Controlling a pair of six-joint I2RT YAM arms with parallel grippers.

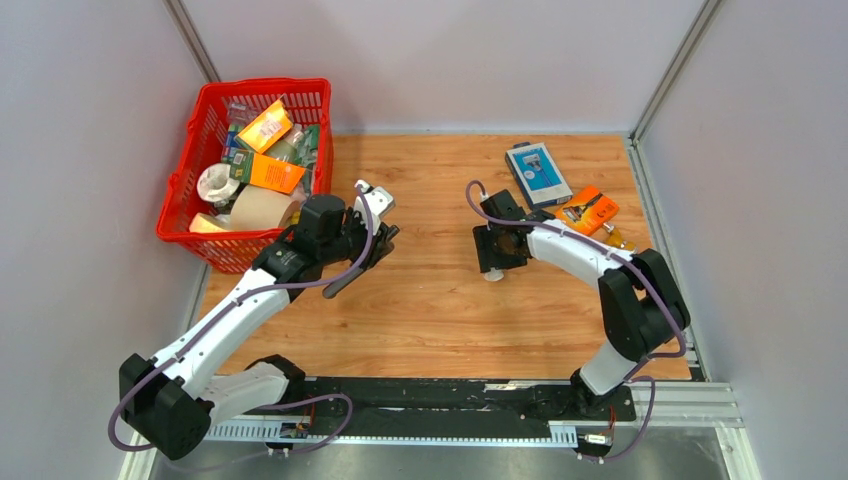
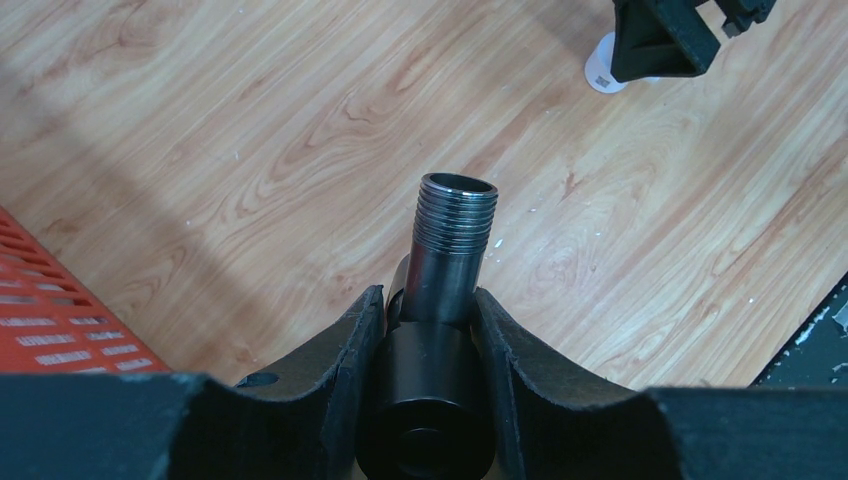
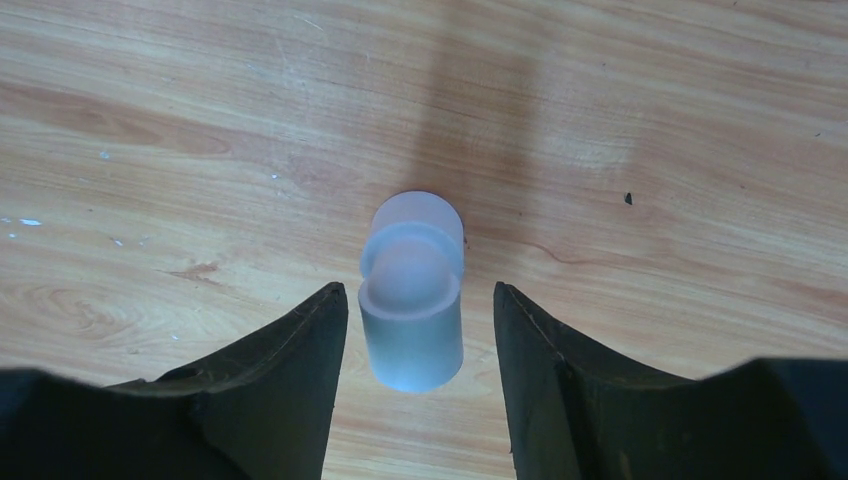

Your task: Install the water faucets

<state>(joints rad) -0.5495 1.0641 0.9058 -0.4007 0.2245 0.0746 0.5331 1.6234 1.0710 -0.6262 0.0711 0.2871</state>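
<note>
No legible text; basket (image 1: 195, 180) packaging print too small

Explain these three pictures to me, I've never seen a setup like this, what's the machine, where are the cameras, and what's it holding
The machine is two robot arms bolted at the near edge of a wooden table. One picture looks down from above; the other two come from cameras on each wrist, so the dark wedges at the bottom are that arm's own fingers.

The left gripper is shut on a dark metal faucet, its threaded end pointing out above the table. The right gripper sits low, its fingers either side of a small white fitting on the table, with gaps still showing, so it isn't gripped yet.

Also there: a red basket full of packets and tape rolls at the left, and a blue-grey box and an orange packet at the far right.
</note>
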